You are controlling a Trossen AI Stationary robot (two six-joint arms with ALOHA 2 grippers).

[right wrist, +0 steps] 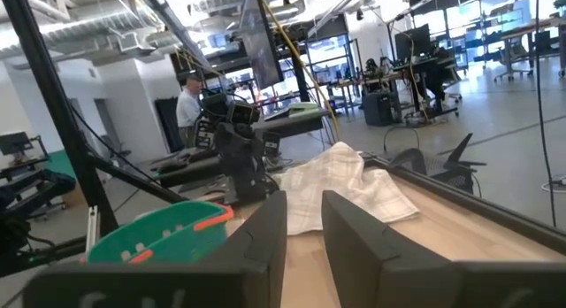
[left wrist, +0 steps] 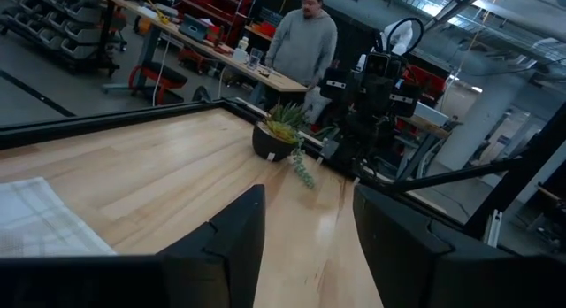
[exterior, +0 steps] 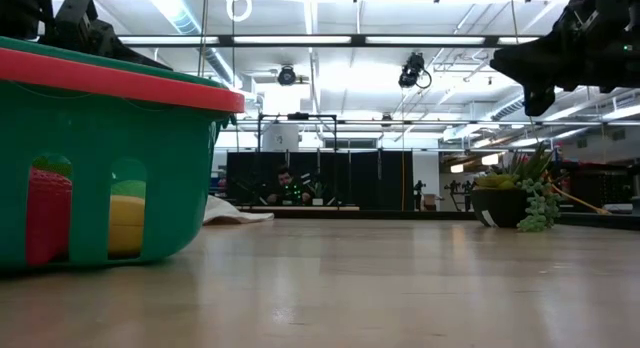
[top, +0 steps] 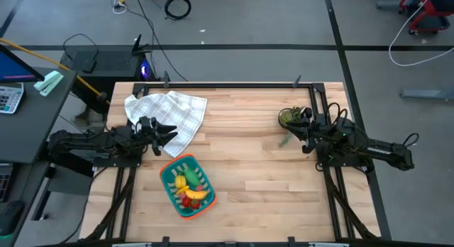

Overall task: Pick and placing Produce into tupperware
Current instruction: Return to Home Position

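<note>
Inside the shallow teal plastic tupperware (top: 164, 177): small toy produce (top: 190, 189), yellow, red and green. None seen outside it, so job likely done. Near it, left tool (top: 170, 132) spread, empty. Well apart from it, right tool (top: 296, 125) spread, empty.

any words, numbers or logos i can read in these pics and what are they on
No text can be read in any view.
Calculator on the side desk: key marks too small to read.
Tupperware: no label shows.
Left tool, by the cloth, and right tool, by the potted plant: no marking shows.
</note>
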